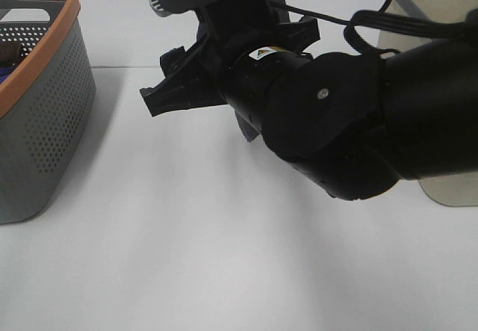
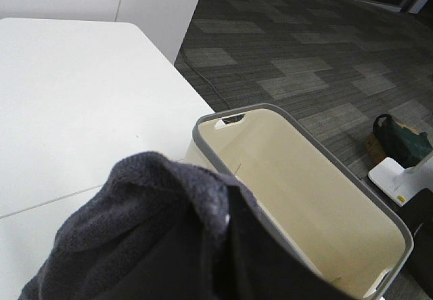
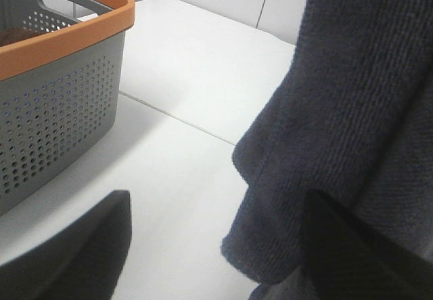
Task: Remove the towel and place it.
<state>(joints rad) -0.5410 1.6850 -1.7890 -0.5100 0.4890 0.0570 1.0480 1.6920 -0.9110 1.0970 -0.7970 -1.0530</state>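
Observation:
The dark navy towel [image 2: 142, 232] is bunched up right in front of the left wrist camera and covers my left gripper, which looks shut on it. A black finger [image 2: 264, 266] shows under the cloth. The towel is held above the table, near the beige basket [image 2: 304, 198]. In the right wrist view the towel [image 3: 352, 124] hangs down beside my right gripper [image 3: 216, 219], which is open and empty. In the exterior view black arms [image 1: 336, 114] and a forked gripper [image 1: 168, 88] hide most of the towel. A dark flap [image 1: 249, 131] shows below them.
A grey perforated basket with an orange rim [image 1: 37, 107] stands at the left of the white table [image 1: 187, 256]; it also shows in the right wrist view [image 3: 61, 103]. The beige basket with a grey rim [image 1: 441, 2] stands at the right, near the table edge.

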